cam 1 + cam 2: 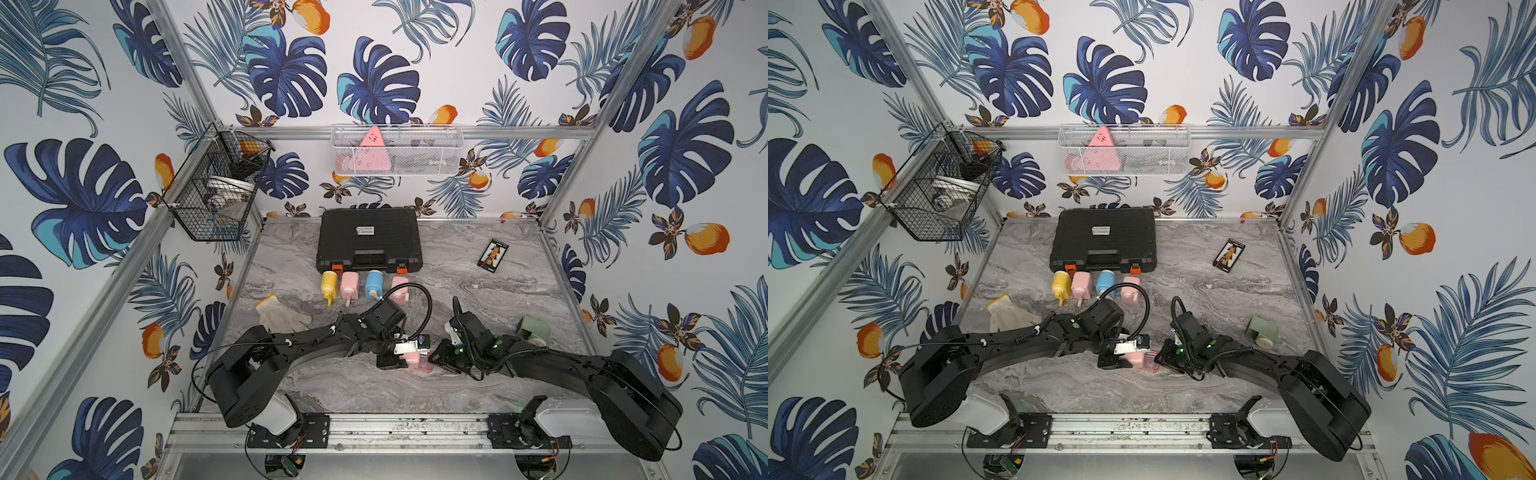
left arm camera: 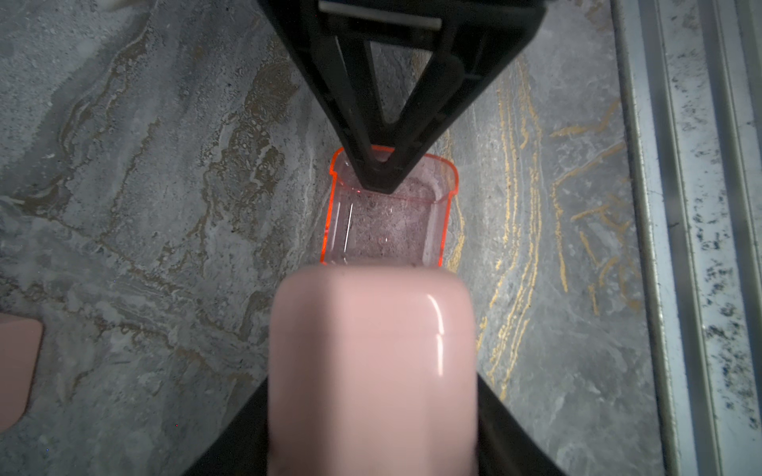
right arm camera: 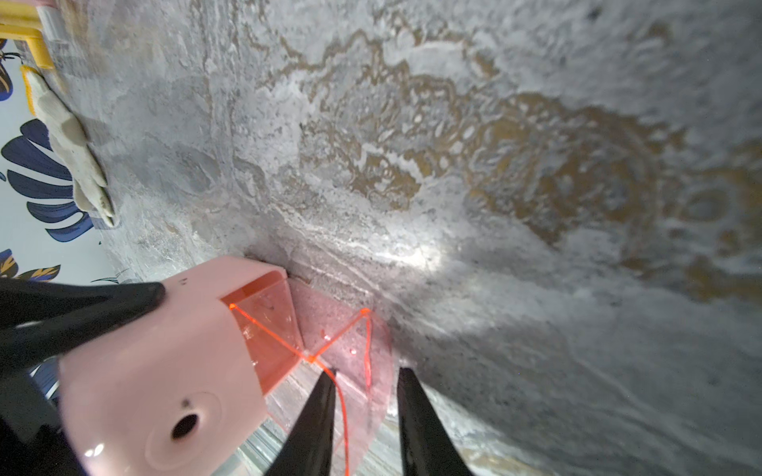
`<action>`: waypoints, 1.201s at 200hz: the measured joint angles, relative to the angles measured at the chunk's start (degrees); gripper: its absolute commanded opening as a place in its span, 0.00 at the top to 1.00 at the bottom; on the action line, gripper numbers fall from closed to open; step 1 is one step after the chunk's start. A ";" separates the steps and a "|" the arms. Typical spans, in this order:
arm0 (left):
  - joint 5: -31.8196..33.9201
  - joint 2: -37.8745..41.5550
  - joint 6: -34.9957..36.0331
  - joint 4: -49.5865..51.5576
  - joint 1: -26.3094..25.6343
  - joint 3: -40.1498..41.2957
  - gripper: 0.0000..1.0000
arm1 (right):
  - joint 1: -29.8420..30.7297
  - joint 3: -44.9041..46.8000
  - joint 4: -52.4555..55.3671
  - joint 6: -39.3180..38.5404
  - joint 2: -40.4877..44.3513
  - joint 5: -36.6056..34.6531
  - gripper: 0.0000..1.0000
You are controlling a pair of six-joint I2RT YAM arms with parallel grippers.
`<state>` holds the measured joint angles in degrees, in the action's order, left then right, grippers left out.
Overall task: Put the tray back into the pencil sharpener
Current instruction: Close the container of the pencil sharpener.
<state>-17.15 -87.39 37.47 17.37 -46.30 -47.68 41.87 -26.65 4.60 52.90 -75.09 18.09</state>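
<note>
On the worktop, your left gripper clamps the pink pencil sharpener; your right gripper, narrow, is at the outer end of the clear orange tray. The tray is partly inserted; pushing it fully home remains.

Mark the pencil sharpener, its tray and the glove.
pencil sharpener (image 2: pixel 371 362): left wrist view, pink top face.
tray (image 2: pixel 387 230): left wrist view, clear floor.
glove (image 1: pixel 281 316): a top view, palm.
</note>
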 measured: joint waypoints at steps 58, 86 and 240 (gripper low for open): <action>-0.22 -0.13 0.13 0.00 0.00 -0.11 0.46 | 0.94 -0.79 -5.46 0.46 -3.78 2.67 0.71; -0.26 -0.24 0.13 0.00 0.00 -0.22 0.46 | 0.98 -0.20 -8.83 1.92 -4.42 4.07 0.69; -0.48 0.00 0.09 -1.01 0.00 0.39 0.49 | 0.31 0.24 -3.39 1.53 -3.19 1.36 0.86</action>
<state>-17.63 -87.39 37.56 16.36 -46.30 -47.29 42.17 -26.41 1.21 54.43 -78.28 19.44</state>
